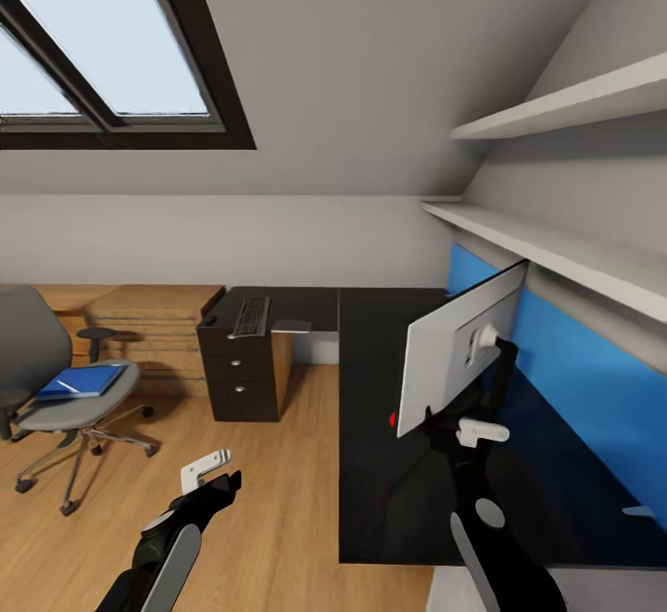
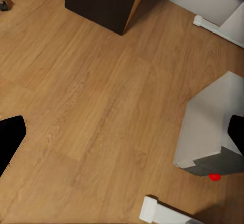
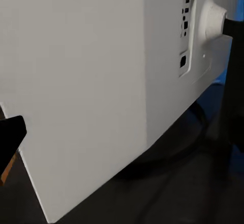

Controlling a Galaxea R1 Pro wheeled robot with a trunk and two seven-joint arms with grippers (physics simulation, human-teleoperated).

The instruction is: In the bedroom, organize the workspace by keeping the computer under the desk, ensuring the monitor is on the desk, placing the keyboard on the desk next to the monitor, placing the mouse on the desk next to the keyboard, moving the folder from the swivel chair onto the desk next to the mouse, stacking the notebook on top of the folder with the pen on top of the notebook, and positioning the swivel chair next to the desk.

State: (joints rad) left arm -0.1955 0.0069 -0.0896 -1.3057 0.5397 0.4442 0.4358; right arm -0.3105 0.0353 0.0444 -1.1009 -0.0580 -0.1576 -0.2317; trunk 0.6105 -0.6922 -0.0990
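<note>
Swivel chair (image 1: pixel 56 380) stood at 9 o'clock in the head view, on the wood floor (image 1: pixel 278 501), well apart from the worktop (image 1: pixel 380 464). A blue folder (image 1: pixel 83 380) lay flat on its grey seat, with a thin white pen (image 1: pixel 67 387) on top of the folder. Whether a notebook sat between them could not be told.

Behind the chair, a light wooden drawer chest (image 1: pixel 153 325) stood against the wall, just beside the black three-drawer unit (image 1: pixel 239 376).

Left hand (image 1: pixel 215 471) hung at 7 o'clock over bare floor, touching nothing. In the left wrist view its dark fingertips (image 2: pixel 9 140) showed at opposite edges of the frame, set wide apart and empty. That view also caught the computer (image 2: pixel 213 132), a grey box with a red spot, resting on the floor.

Keyboard (image 1: pixel 250 314) lay on the short arm of the L-shaped worktop, above the drawer unit, near 8 o'clock. A small dark object beside it at the worktop's edge was too small to name.

Monitor (image 1: pixel 463 348) stood on the long arm of the worktop at 3 o'clock, silver-white back toward the camera, on its black stand, in front of the blue back panel (image 1: pixel 593 380). Two white shelves (image 1: pixel 556 251) ran above.

Right hand (image 1: pixel 482 431) hovered just behind the monitor's lower edge. The right wrist view showed the monitor's back close up and one dark fingertip (image 3: pixel 10 132); its opening could not be told.
</note>
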